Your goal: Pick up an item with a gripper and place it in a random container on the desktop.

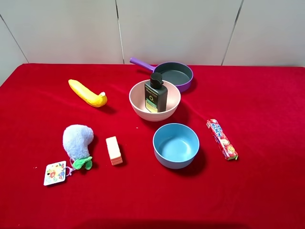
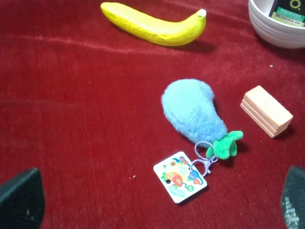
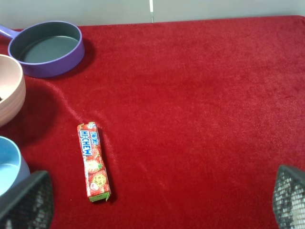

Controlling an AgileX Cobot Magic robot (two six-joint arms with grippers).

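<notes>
The dark grey-green bottle (image 1: 156, 94) with a black pump cap and yellowish label stands leaning inside the pale pink ribbed bowl (image 1: 139, 104), behind the table's middle. A corner of the bottle (image 2: 287, 10) and the bowl's rim (image 2: 267, 26) show in the left wrist view, and the bowl's edge (image 3: 10, 95) in the right wrist view. No arm shows in the exterior high view. My left gripper (image 2: 157, 200) is open, high and pointing toward the plush toy. My right gripper (image 3: 157, 200) is open, high and short of the candy box, pointing toward it. Both are empty.
A purple pan (image 1: 176, 74) sits behind the pink bowl. A blue bowl (image 1: 176, 145) is in front of it. A red candy box (image 1: 221, 139) lies right. A banana (image 1: 87, 93), a blue plush toy (image 1: 77, 141) with a tag, and an orange block (image 1: 114, 150) lie left.
</notes>
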